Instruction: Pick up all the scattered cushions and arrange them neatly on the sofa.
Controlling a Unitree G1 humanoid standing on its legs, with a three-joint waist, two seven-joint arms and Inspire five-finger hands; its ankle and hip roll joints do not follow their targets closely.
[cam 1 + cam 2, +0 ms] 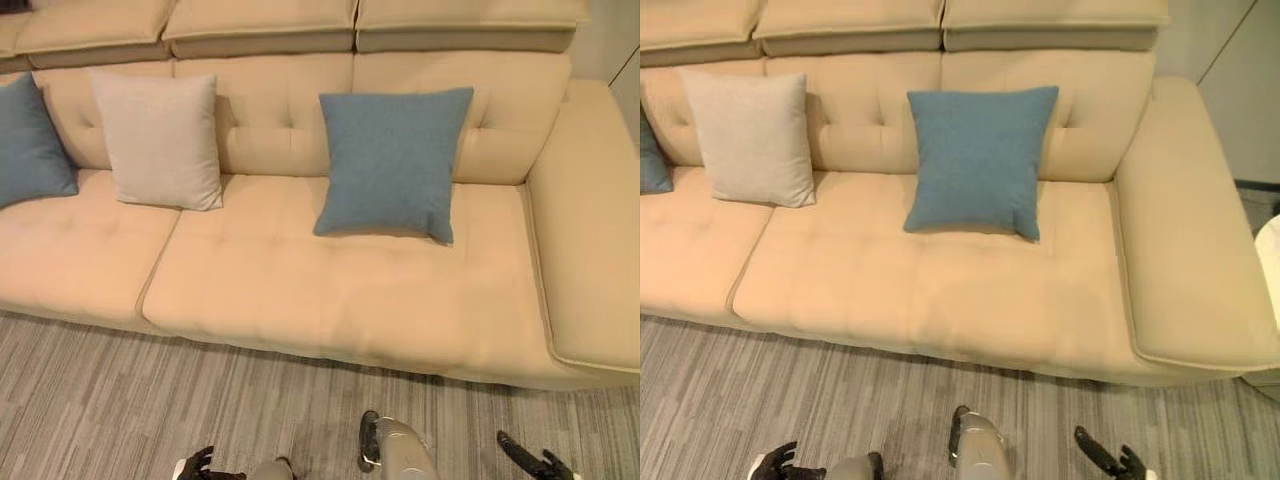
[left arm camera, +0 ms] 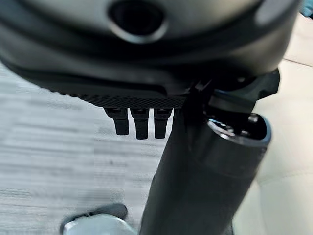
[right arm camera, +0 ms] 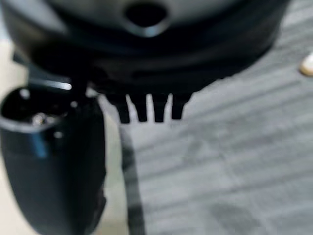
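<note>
Three cushions lean upright on the sofa (image 1: 300,290): blue cushion (image 1: 392,162) at 12, beige cushion (image 1: 160,138) at 10, another blue (image 1: 28,140) at 9 (cut off). Left hand (image 1: 196,465) and right hand (image 1: 535,462) hang empty at 6, fingers loose.

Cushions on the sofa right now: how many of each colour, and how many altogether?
Blue cushions: 2, one against the right-hand backrest, one at the left edge
Beige cushion: 1
Total: 3, all leaning on the sofa backrest.
</note>
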